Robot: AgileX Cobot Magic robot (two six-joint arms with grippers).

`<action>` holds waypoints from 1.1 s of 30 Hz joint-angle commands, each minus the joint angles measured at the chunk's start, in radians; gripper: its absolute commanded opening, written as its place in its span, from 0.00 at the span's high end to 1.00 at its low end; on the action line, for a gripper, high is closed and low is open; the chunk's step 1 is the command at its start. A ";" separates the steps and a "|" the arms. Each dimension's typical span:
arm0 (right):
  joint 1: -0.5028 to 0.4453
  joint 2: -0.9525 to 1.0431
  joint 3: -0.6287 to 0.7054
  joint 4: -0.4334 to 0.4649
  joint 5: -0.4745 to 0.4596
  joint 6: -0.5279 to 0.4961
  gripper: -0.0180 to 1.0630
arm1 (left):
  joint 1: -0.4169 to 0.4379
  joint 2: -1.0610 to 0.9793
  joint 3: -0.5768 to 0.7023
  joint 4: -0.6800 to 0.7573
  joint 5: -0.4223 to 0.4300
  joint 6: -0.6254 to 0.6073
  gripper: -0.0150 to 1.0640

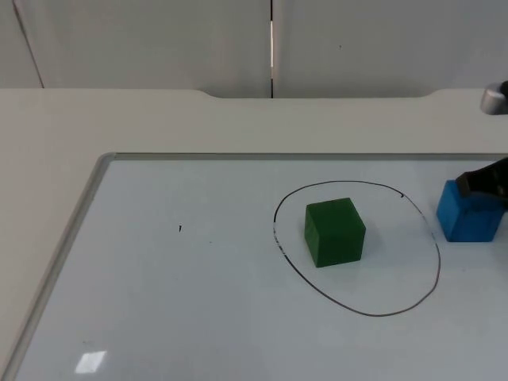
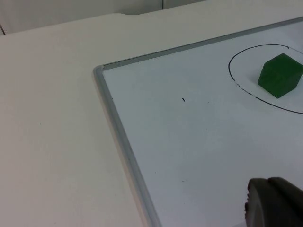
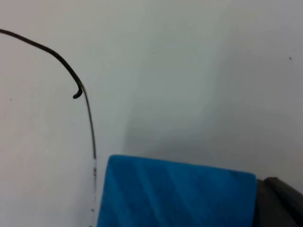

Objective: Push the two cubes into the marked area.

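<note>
My right gripper [image 1: 486, 181] touches the blue cube [image 1: 470, 213], just outside the drawn circle [image 1: 357, 248]; its jaws are shut. The right wrist view shows the cube [image 3: 175, 194] beside the line. The green cube [image 1: 334, 231] sits inside the circle. The left gripper [image 2: 274, 203] waits over the whiteboard [image 1: 198, 302]; its jaws are shut. Beyond the circle lie the white table [image 1: 159, 123] and grey partition wall [image 1: 159, 40].

The right gripper [image 1: 486, 181] is black and looks chunky. Above it sits a small round silver part [image 1: 493, 99]. The left gripper [image 2: 274, 202] has a dark, rounded, dull fingertip.
</note>
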 commanded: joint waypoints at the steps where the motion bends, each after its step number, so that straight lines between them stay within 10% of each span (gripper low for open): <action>1: 0.014 0.001 0.003 0.000 -0.007 0.007 0.98 | 0.002 -0.003 0.006 0.000 -0.001 -0.006 0.99; 33: 0.088 0.001 0.003 0.001 -0.032 0.064 0.98 | 0.002 -0.003 0.006 0.000 -0.001 -0.006 0.99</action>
